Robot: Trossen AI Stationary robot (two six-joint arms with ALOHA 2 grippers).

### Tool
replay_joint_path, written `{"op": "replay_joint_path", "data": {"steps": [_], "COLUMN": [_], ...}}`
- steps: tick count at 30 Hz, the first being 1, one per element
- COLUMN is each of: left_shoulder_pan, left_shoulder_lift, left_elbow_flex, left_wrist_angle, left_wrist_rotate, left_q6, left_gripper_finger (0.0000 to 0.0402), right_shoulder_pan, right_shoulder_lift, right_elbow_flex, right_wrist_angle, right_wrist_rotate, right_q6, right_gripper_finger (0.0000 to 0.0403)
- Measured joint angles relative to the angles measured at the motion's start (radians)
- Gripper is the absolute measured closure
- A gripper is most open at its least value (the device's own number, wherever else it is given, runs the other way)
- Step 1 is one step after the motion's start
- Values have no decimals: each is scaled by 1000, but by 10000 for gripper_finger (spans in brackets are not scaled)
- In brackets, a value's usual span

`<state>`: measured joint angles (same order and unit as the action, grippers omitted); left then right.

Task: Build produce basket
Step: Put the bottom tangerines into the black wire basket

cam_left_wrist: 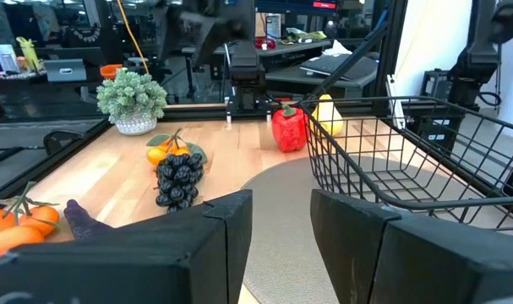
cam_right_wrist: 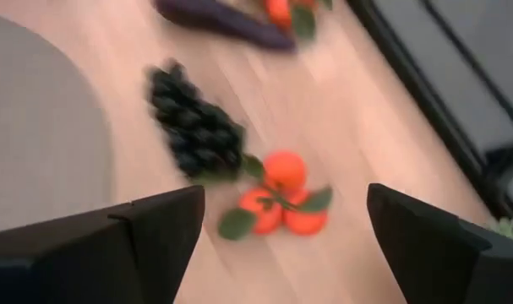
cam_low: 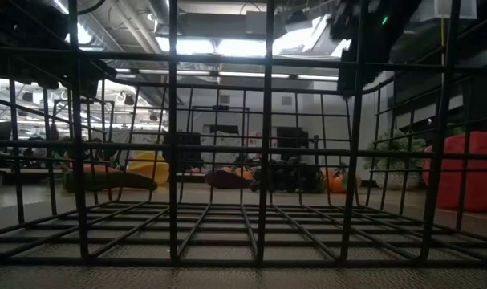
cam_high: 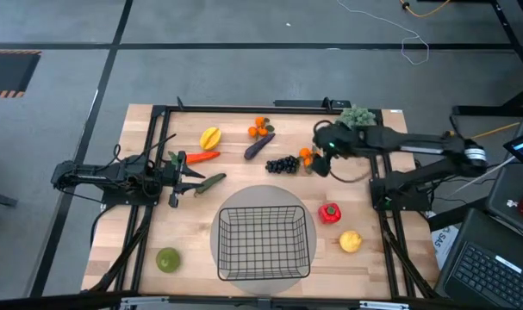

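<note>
The black wire basket [cam_high: 263, 243] stands on a grey round mat [cam_high: 235, 196] at the table's near middle. Produce lies around it: starfruit [cam_high: 210, 137], carrot [cam_high: 202, 158], eggplant [cam_high: 259, 145], grapes [cam_high: 282, 164], red pepper [cam_high: 330, 213], lemon [cam_high: 351, 241] and a green fruit [cam_high: 168, 259]. My right gripper [cam_high: 321, 151] hovers open, slanting down over an orange cluster [cam_right_wrist: 283, 196] beside the grapes [cam_right_wrist: 193, 127], touching nothing. At the left side my left gripper [cam_high: 185, 176] rests level and open, nothing between its fingers [cam_left_wrist: 231, 228].
A grey-green bushy ball [cam_high: 356, 114] stands at the far right corner, close behind my right arm. A second orange cluster [cam_high: 261, 128] lies near the far edge. A green piece [cam_high: 211, 181] lies just ahead of my left gripper. A black frame [cam_high: 244, 108] rims the table.
</note>
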<state>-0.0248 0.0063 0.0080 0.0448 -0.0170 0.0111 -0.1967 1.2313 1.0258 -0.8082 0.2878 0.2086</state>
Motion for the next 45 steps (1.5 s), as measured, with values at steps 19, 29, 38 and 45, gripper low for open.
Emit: {"op": "replay_joint_path", "data": {"steps": [19,29,38,45], "left_shoulder_pan": [0,0,0,0], "left_shoulder_lift": [0,0,0,0], "left_elbow_flex": [0,0,0,0], "left_wrist_angle": [0,0,0,0], "left_wrist_rotate": [0,0,0,0], "left_q6": [0,0,0,0], "left_gripper_finger": [289,289,289,289], "right_shoulder_pan": [-128,-128,-128,-128], "right_shoulder_lift": [212,268,287,287], "right_elbow_flex": [-127,-197,-198,-198], "right_wrist_angle": [169,309,327,306], "right_wrist_rotate": [-81,-70,5,-25], "right_q6": [23,21,28,52], "right_gripper_finger": [84,84,118,224]}}
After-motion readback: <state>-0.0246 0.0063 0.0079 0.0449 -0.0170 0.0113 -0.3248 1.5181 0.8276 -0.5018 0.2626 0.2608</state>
